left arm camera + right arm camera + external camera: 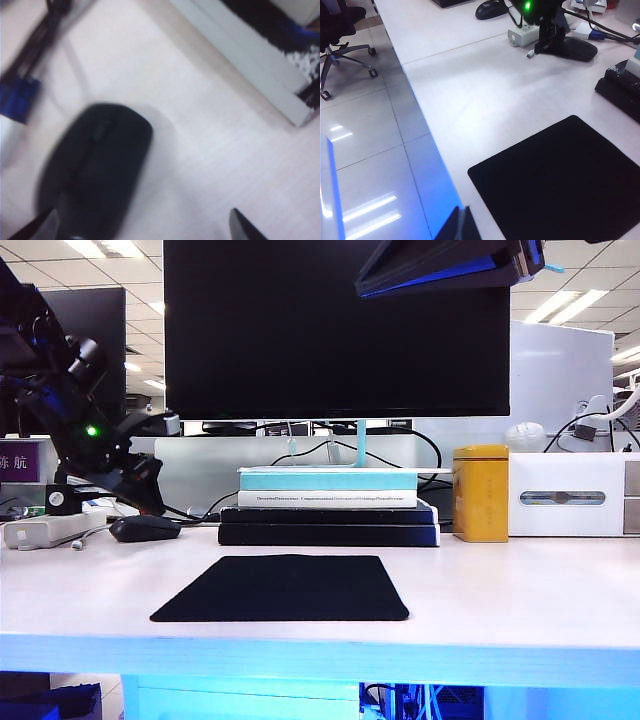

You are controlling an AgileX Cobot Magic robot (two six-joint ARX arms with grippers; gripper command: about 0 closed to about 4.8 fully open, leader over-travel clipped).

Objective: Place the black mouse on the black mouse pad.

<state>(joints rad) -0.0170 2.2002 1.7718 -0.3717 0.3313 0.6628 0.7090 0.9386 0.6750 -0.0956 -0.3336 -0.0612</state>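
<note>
On the table (520,580), at about nine o'clock from the pad: the black mouse (146,528) lies flat on bare wood, well apart from the black mouse pad (283,588), so the task's move is not yet made.
Left gripper (140,502): hangs just above and behind the mouse in the exterior view, slanted down toward it; jaws spread wide and holding nothing. In its wrist view the two fingertips (40,224) stand far apart with the mouse (95,165) near one of them, off to one side of the gap. I judge the wide spread is there to straddle the mouse's domed body.
Right gripper (462,225): only a dark tip shows at the edge of its own view; it is fully shut, holding nothing. It sits high over the table's front edge, clear of the pad (565,180).
Pad: bare, at six o'clock from the stack of books (328,505).
Risk: the mouse is off-centre between the fingers, so a closing grip may nudge it sideways.
</note>
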